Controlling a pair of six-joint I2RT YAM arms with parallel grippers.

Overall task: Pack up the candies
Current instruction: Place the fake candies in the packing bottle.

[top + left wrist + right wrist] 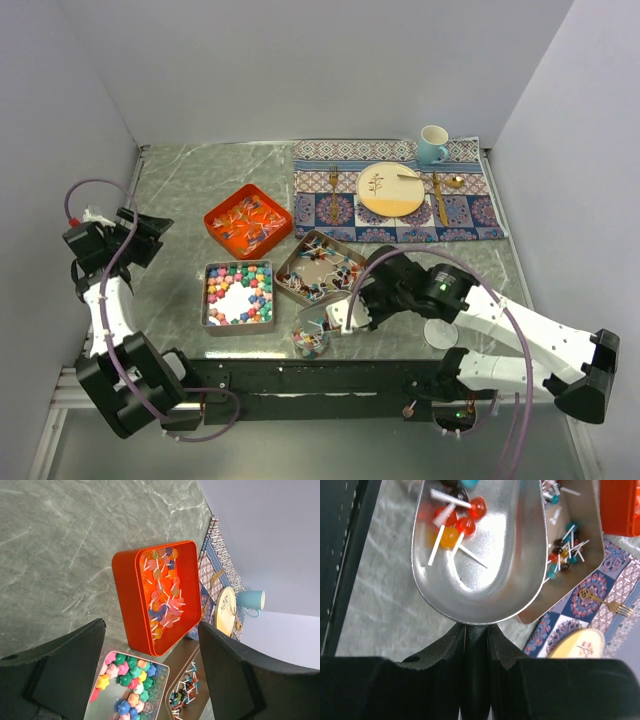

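1. Top external: the right gripper (360,308) is clamped tight on the handle of a metal scoop (325,320), lifted clear of the table by its front edge. It's just in front of the tilted metal tray (292,255) of stick candies (325,268). Left of that tray, a square metal tray (205,300) holds the chunky candies (238,293). Behind both, an orange tray (218,232) has more stick candies. The left gripper (140,232) hangs way off at the left, well apart from every tray, jaws spread with nothing between them. A placemat (470,215) with a plate (390,190) and a mug (432,145) sits at the far right.

2. Left wrist: both fingers stand wide apart, gripping nothing. The orange tray (127,595) shows between them further out, packed with stick candies (162,595). The chunky candies (127,672) are at the bottom, in pink, green, yellow and blue.

3. Right wrist: the fingers are pinched together on the scoop's handle. A few red and orange stick candies (457,522) lie in the scoop (495,565) near its far end. The tilted tray (580,525) is just beside it on the right, with a fork (607,602) on the placemat below.
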